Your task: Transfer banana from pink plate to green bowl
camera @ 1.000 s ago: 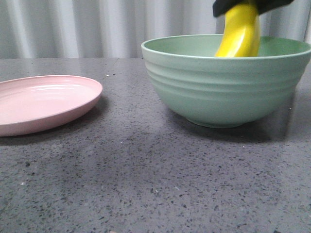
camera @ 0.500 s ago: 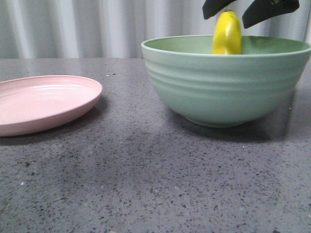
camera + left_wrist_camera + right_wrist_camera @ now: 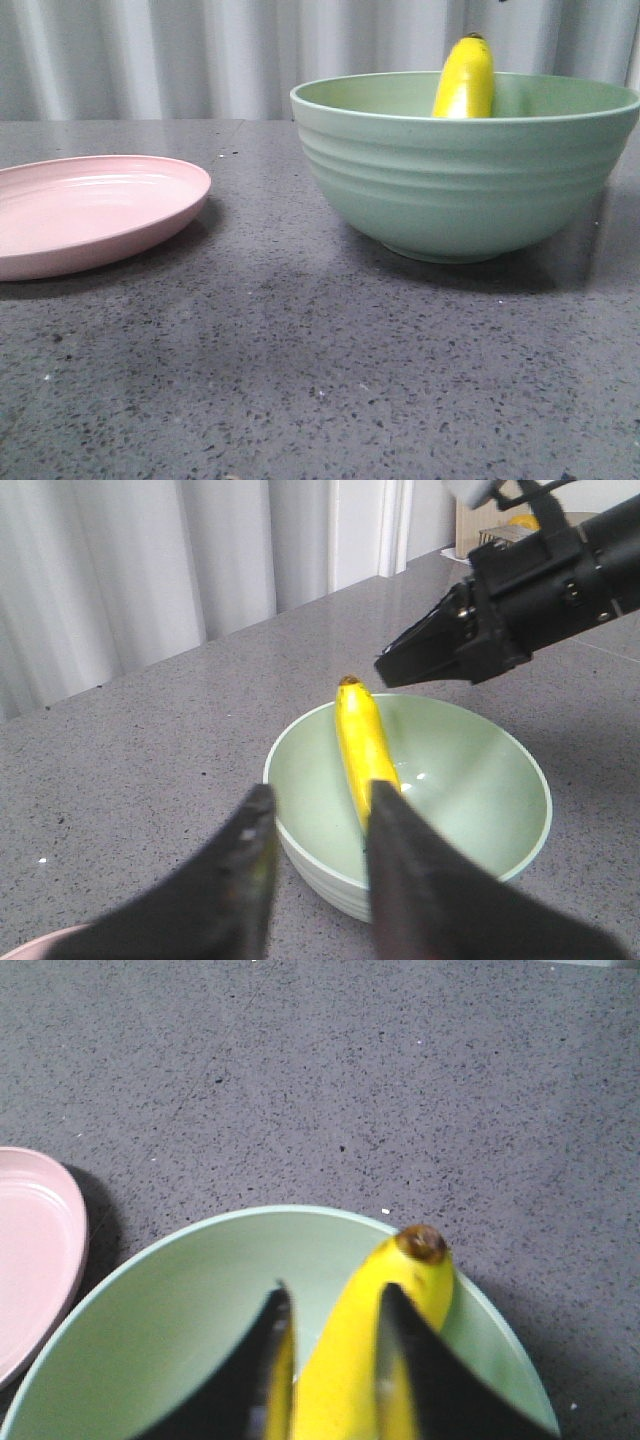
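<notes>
The banana [image 3: 465,80] stands leaning inside the green bowl [image 3: 450,180], its dark tip above the far rim. The pink plate [image 3: 90,210] lies bare at the left. In the right wrist view my right gripper [image 3: 335,1295] is open above the bowl [image 3: 180,1320], and the banana [image 3: 410,1270] shows between its fingers, free of them. In the left wrist view my left gripper [image 3: 322,795] is open and empty, off to one side of the bowl [image 3: 470,780]; the banana [image 3: 362,745] and the right gripper [image 3: 400,665] above it show there. Neither gripper shows in the front view.
The dark speckled table [image 3: 300,360] runs back to a pale ribbed curtain [image 3: 150,60]. The plate's edge shows in the right wrist view [image 3: 30,1250]. A wooden item [image 3: 500,525] stands beyond the table's far end.
The right gripper opened, let go of the banana and rose out of the front view. The banana dropped a little and now leans on the bowl's far rim.
</notes>
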